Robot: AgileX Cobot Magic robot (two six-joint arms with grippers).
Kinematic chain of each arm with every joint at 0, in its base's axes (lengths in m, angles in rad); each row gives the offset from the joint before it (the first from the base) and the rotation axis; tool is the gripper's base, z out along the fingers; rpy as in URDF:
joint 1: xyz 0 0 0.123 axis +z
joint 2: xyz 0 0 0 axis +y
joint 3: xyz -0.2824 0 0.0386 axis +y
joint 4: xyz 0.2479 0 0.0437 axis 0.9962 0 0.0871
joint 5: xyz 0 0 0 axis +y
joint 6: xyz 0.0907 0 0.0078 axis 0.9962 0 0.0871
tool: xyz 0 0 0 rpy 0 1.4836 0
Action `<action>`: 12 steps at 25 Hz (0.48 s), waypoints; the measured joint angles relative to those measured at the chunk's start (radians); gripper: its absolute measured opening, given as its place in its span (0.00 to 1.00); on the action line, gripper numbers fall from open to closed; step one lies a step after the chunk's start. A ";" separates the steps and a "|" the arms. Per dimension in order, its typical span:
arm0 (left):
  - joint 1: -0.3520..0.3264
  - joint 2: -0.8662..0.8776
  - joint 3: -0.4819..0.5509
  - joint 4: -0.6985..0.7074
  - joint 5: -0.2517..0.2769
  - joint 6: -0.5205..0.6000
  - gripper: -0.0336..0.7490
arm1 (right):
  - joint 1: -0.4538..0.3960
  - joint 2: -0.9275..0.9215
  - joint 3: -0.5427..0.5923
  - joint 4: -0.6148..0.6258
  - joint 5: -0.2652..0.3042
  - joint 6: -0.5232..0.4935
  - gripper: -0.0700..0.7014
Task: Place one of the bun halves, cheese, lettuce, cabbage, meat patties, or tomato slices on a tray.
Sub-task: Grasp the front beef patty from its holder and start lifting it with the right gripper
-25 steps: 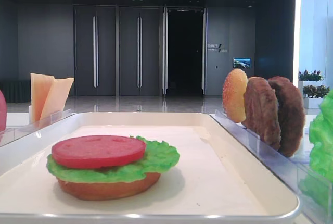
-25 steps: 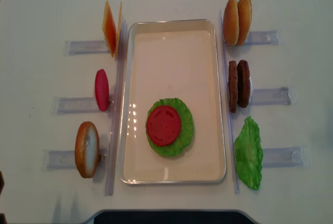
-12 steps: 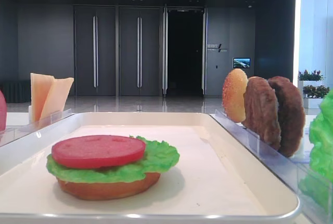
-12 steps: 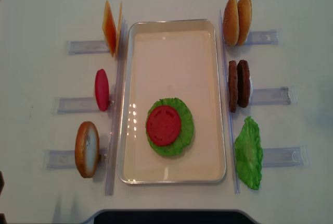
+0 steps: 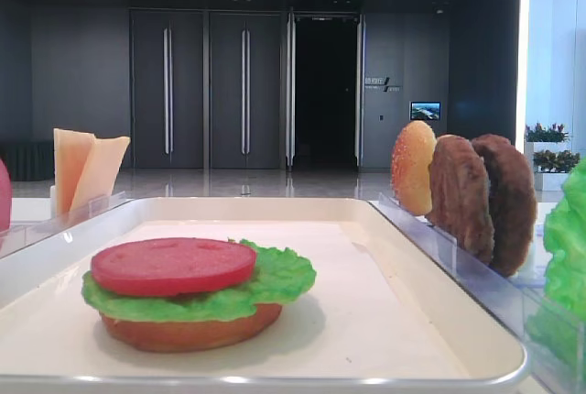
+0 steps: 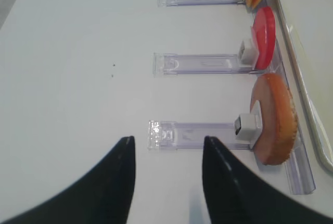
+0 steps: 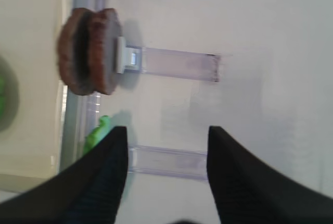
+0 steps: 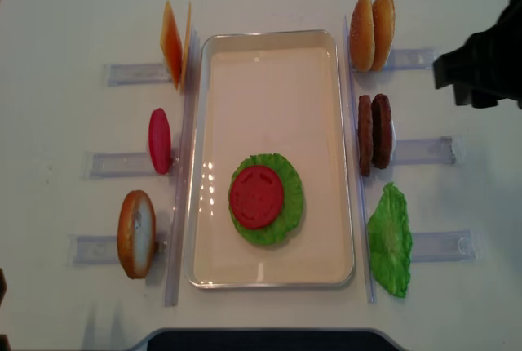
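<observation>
On the cream tray (image 8: 269,57) lies a stack of bun base (image 5: 188,332), lettuce (image 8: 287,204) and tomato slice (image 8: 256,196). Left of the tray stand cheese (image 8: 174,43), a tomato slice (image 8: 159,140) and a bun half (image 8: 136,233). Right of it stand two bun halves (image 8: 372,33), two meat patties (image 8: 374,133) and a lettuce leaf (image 8: 390,241). No cabbage shows. My right gripper (image 7: 164,151) hangs open and empty over the table beside the patties (image 7: 88,52). My left gripper (image 6: 166,151) is open and empty, left of the bun half (image 6: 273,120).
Clear plastic holders (image 8: 428,151) lie along both long sides of the tray. The dark right arm (image 8: 485,65) reaches in from the top right corner of the overhead view. A dark edge (image 8: 261,339) runs along the table's near side.
The right arm has come into the overhead view at the top right. The food on and around the tray has not moved.
</observation>
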 joint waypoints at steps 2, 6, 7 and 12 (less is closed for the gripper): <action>0.000 0.000 0.000 0.000 0.000 0.000 0.46 | 0.080 0.038 -0.048 -0.016 0.000 0.048 0.56; 0.000 0.000 0.000 0.000 0.000 0.000 0.46 | 0.189 0.115 -0.134 -0.034 -0.002 0.124 0.56; 0.000 0.000 0.000 0.000 0.000 0.000 0.46 | 0.202 0.132 -0.150 -0.037 -0.003 0.137 0.56; 0.000 0.000 0.000 0.000 0.000 0.000 0.46 | 0.220 0.195 -0.179 -0.045 -0.007 0.171 0.56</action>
